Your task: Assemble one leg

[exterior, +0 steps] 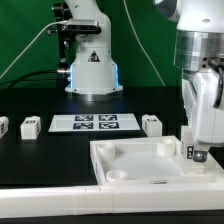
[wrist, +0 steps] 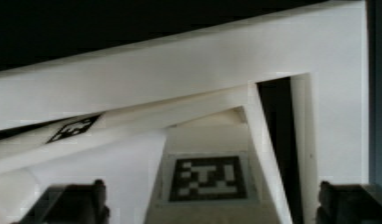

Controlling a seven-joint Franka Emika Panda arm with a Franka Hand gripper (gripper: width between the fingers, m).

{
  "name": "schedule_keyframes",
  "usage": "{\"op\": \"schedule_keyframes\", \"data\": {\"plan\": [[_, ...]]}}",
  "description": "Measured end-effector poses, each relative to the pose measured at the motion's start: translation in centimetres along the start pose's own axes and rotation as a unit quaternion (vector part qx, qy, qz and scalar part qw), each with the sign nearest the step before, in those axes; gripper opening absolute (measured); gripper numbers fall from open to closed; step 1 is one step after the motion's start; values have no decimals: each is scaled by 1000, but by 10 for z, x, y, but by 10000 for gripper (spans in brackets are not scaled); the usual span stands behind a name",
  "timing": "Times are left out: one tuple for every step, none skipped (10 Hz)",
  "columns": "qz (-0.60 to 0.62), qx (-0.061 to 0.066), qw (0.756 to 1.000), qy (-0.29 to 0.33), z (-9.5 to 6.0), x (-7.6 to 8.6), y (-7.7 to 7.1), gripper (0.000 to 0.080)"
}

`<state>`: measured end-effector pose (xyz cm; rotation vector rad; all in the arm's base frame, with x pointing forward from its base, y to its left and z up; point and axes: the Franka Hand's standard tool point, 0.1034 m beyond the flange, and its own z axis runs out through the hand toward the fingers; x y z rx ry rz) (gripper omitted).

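Observation:
A white leg [wrist: 209,170] with a square tag on its face stands between my fingertips, over a corner of the large white panel [wrist: 152,85]. My gripper [wrist: 209,205] is open: both dark fingers [wrist: 72,203] stand apart from the leg's sides, with a gap on each side. In the exterior view the gripper [exterior: 200,156] is down at the panel's [exterior: 140,160] corner on the exterior view's right, with the leg [exterior: 191,150] mostly hidden between the fingers.
Three more white legs lie on the black table: two at the exterior view's left [exterior: 3,126] [exterior: 30,126] and one near the panel [exterior: 152,123]. The marker board [exterior: 93,122] lies in the middle. The robot base [exterior: 92,70] stands behind it.

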<state>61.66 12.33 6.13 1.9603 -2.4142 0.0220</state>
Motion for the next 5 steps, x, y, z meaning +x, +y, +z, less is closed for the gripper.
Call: {"op": "schedule_keyframes", "data": {"plan": [[-4, 0, 1000, 0, 0, -1, 0, 632], [-4, 0, 1000, 0, 0, -1, 0, 645], [-4, 0, 1000, 0, 0, -1, 0, 645], [-4, 0, 1000, 0, 1, -1, 0, 649], [-4, 0, 1000, 0, 1, -1, 1, 649]]}}
